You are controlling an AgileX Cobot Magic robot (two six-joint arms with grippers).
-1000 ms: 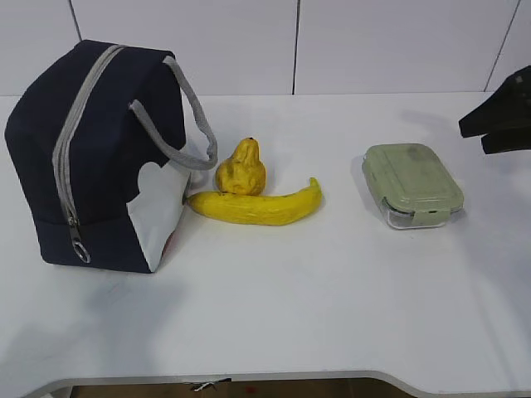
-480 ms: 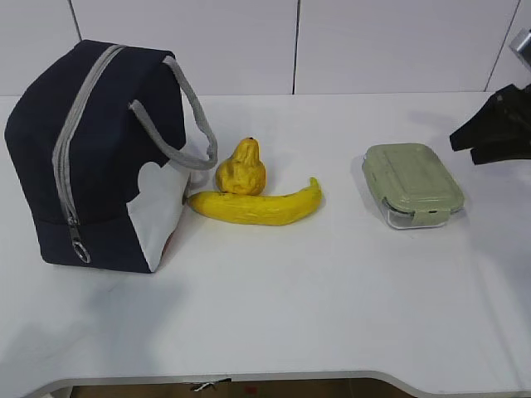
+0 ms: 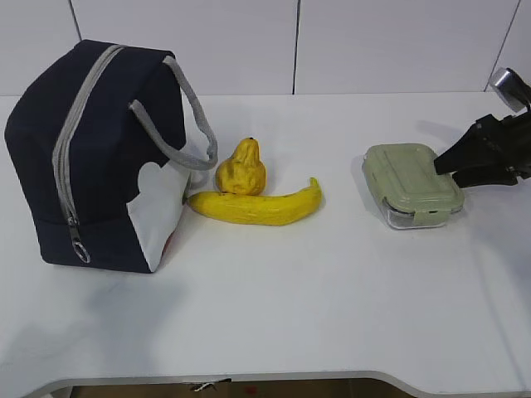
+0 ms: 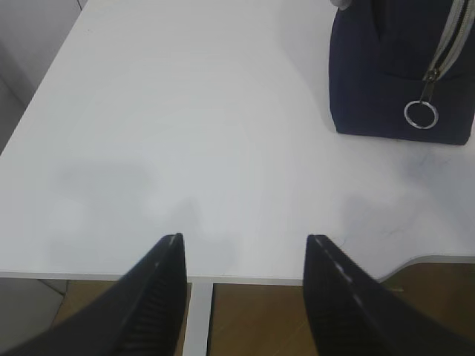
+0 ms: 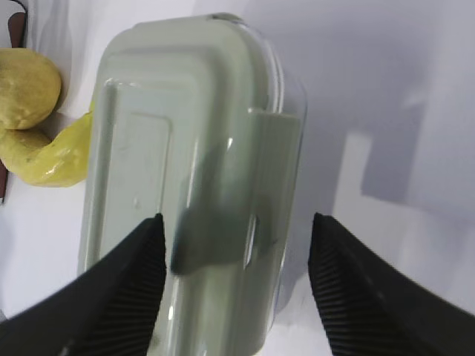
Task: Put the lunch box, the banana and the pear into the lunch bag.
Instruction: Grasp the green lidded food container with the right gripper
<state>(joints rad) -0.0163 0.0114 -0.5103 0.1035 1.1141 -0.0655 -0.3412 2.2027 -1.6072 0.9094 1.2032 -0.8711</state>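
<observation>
Right claw (image 3: 444, 168) spread wide over lunch box (image 3: 411, 184) right end; left claw (image 4: 245, 252) also spread, near lunch bag (image 3: 91, 157).

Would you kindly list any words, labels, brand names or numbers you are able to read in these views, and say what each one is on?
No readable text in any view.
lunch bag: plain navy fabric with a white panel, no label legible.
lunch box: plain pale green lid, only moulded ridges, no print.
banana and pear: no sticker visible.
</observation>
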